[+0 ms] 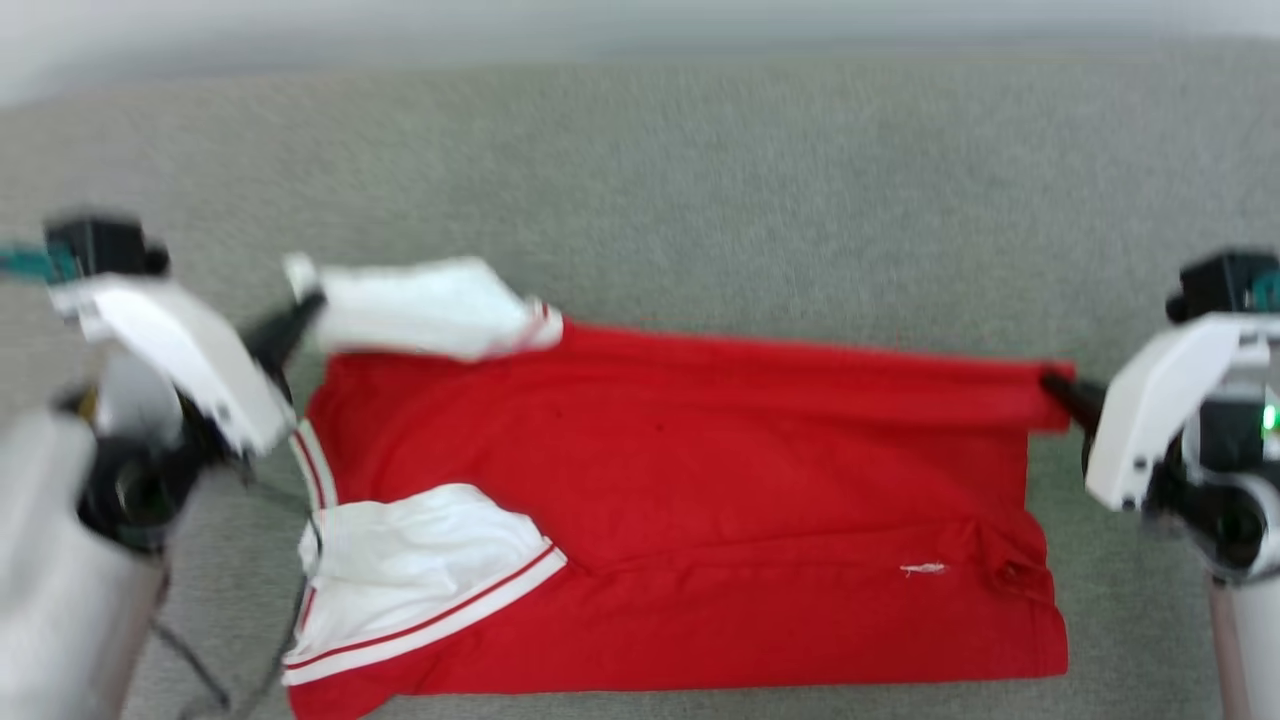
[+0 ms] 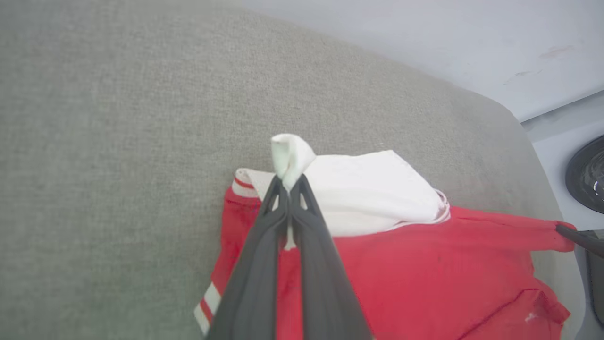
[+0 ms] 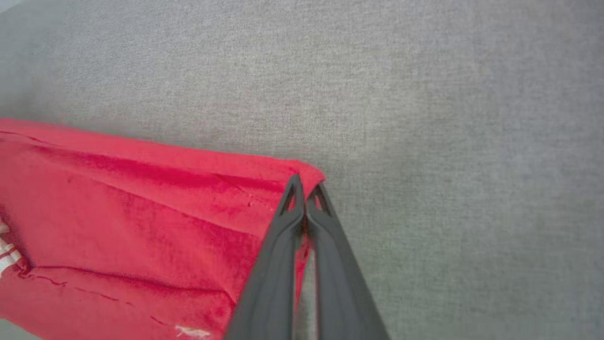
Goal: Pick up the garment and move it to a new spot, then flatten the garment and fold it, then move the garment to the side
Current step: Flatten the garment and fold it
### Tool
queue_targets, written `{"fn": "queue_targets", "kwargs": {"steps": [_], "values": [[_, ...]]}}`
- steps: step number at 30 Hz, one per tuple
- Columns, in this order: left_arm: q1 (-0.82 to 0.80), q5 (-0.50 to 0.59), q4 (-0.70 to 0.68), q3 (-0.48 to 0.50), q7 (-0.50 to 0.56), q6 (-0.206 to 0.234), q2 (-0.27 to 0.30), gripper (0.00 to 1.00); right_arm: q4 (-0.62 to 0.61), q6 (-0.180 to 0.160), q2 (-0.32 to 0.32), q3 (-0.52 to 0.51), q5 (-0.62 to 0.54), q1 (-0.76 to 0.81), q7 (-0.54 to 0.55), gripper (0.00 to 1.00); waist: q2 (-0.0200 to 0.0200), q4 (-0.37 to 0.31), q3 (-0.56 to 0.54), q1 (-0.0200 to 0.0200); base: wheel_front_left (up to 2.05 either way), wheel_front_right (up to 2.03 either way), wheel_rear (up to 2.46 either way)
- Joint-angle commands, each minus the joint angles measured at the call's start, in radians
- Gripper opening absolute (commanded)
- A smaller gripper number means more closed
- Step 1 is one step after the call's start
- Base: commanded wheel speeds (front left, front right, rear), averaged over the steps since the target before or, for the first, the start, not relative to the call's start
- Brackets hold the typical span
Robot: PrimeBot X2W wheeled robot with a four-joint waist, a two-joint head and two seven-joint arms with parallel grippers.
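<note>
The garment (image 1: 700, 480) is a red shirt with white sleeves, spread across a grey fabric surface. My left gripper (image 1: 305, 305) is shut on the far white sleeve's edge, lifting it a little; in the left wrist view the gripper (image 2: 288, 182) pinches a white fold of the garment (image 2: 401, 264). My right gripper (image 1: 1055, 385) is shut on the far right red corner. In the right wrist view the gripper (image 3: 306, 186) clamps that corner of the garment (image 3: 118, 208). The far edge is pulled taut between both grippers. The near white sleeve (image 1: 420, 570) lies flat.
The grey upholstered surface (image 1: 700, 180) runs far back and to both sides. Its curved edge (image 2: 519, 123) meets a pale floor, where a dark round object (image 2: 587, 174) sits. Thin dark cables (image 1: 200, 660) hang at the lower left.
</note>
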Motion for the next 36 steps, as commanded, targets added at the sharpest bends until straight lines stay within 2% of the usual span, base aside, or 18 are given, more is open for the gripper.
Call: {"fn": "queue_targets", "kwargs": {"steps": [1, 10, 15, 16, 17, 18, 19, 24, 28, 31, 36], "values": [[0.067, -0.005, -0.020, 0.006, -0.021, 0.011, 0.000, 0.00, -0.009, 0.000, 0.000, -0.011, 0.008, 0.044, -0.010, 0.00, 0.0000, 0.035, -0.078, 0.0001, 0.00, 0.00, 0.00], [0.419, -0.052, -0.187, 0.018, -0.085, 0.097, -0.007, 0.00, -0.006, 0.000, 0.014, -0.068, 0.035, 0.245, -0.083, 0.00, 0.0000, 0.066, -0.153, 0.0001, 0.00, 0.00, 0.00], [0.546, -0.058, -0.205, 0.006, -0.110, 0.140, -0.029, 0.00, 0.024, -0.001, 0.023, -0.083, 0.035, 0.321, -0.123, 0.00, 0.0000, 0.068, -0.167, 0.0001, 0.00, 0.00, 0.00], [0.563, -0.059, -0.201, -0.003, -0.108, 0.140, -0.040, 0.00, 0.028, -0.001, 0.028, -0.081, 0.036, 0.333, -0.133, 0.13, 0.0000, 0.068, -0.168, 0.0001, 0.00, 0.00, 0.00], [0.576, -0.062, -0.192, -0.011, -0.110, 0.141, -0.052, 0.32, 0.033, 0.000, 0.031, -0.078, 0.036, 0.345, -0.145, 0.50, 0.0000, 0.067, -0.170, 0.0001, 0.00, 0.00, 0.00], [0.587, -0.057, -0.179, -0.020, -0.115, 0.145, -0.059, 0.65, 0.040, -0.001, 0.035, -0.077, 0.034, 0.359, -0.155, 1.00, 0.0000, 0.066, -0.173, 0.0001, 0.00, 0.00, 0.00], [0.595, -0.053, -0.166, -0.027, -0.120, 0.146, -0.070, 1.00, 0.045, -0.001, 0.039, -0.081, 0.028, 0.367, -0.176, 1.00, 0.0000, 0.064, -0.176, 0.0001, 0.00, 0.00, 0.00], [0.596, -0.015, -0.109, -0.019, -0.235, 0.139, -0.117, 1.00, 0.041, 0.000, 0.048, -0.064, 0.041, 0.424, -0.242, 1.00, 0.0000, 0.055, -0.204, 0.0001, 0.00, 0.00, 0.00], [0.576, 0.041, -0.129, -0.012, -0.347, 0.138, -0.138, 1.00, -0.027, 0.000, 0.032, -0.064, 0.049, 0.462, -0.270, 1.00, 0.0000, 0.047, -0.239, 0.0001, 0.00, 0.00, 0.00], [0.568, 0.092, -0.163, -0.013, -0.417, 0.146, -0.136, 1.00, -0.088, 0.000, 0.020, -0.090, 0.056, 0.487, -0.236, 1.00, 0.0000, 0.039, -0.265, 0.0001, 0.00, 0.00, 0.00], [0.547, 0.172, -0.232, -0.004, -0.538, 0.176, -0.151, 1.00, -0.174, 0.000, 0.008, -0.169, 0.047, 0.480, -0.117, 1.00, 0.0000, 0.038, -0.297, 0.0001, 0.00, 0.00, 0.00]]}}
